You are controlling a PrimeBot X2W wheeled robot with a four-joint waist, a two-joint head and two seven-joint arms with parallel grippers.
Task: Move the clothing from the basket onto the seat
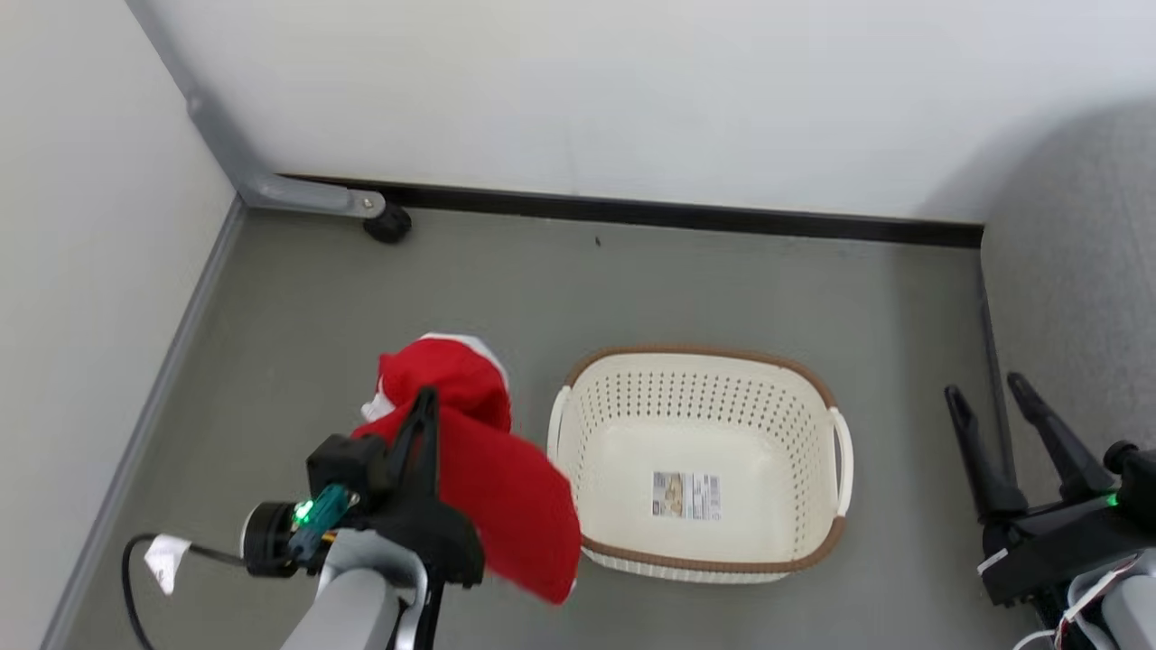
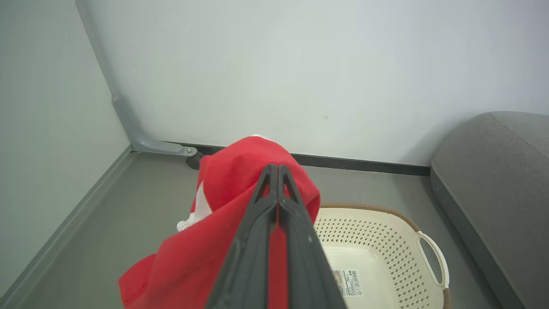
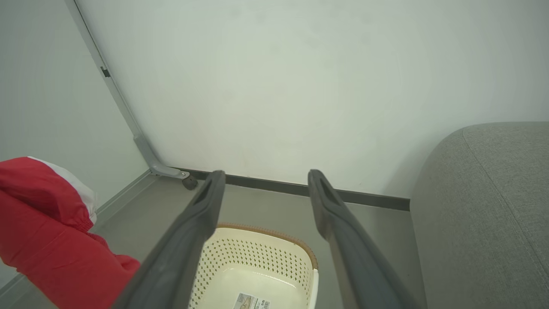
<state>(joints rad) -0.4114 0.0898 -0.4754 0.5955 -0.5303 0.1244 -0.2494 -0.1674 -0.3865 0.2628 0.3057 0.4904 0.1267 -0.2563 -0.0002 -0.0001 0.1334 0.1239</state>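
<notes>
- Red clothing (image 1: 492,469) is out of the basket (image 1: 704,354) and dangling from the left jaws, which are pinched shut on a fold near its top. The rest droops to the basket's left, over the floor (image 1: 298,298).
- Basket looks empty apart from its paper label (image 1: 686,495), so I'd say the pick is done and the carry is the job now.
- Seat (image 1: 1075,307) sits way over on the right, past the basket, so it's a long sweep across.
- I'd raise the arm first so the loose tail clears the basket rim and the cushion edge, no dragging.
- Right jaws are spread open and empty, moving just beside the seat. Probably best to have them take the fabric before the left jaws open.
- Don't let go with the right jaws until most of the cloth is lying on the cushion, or it could slide off onto the floor.
</notes>
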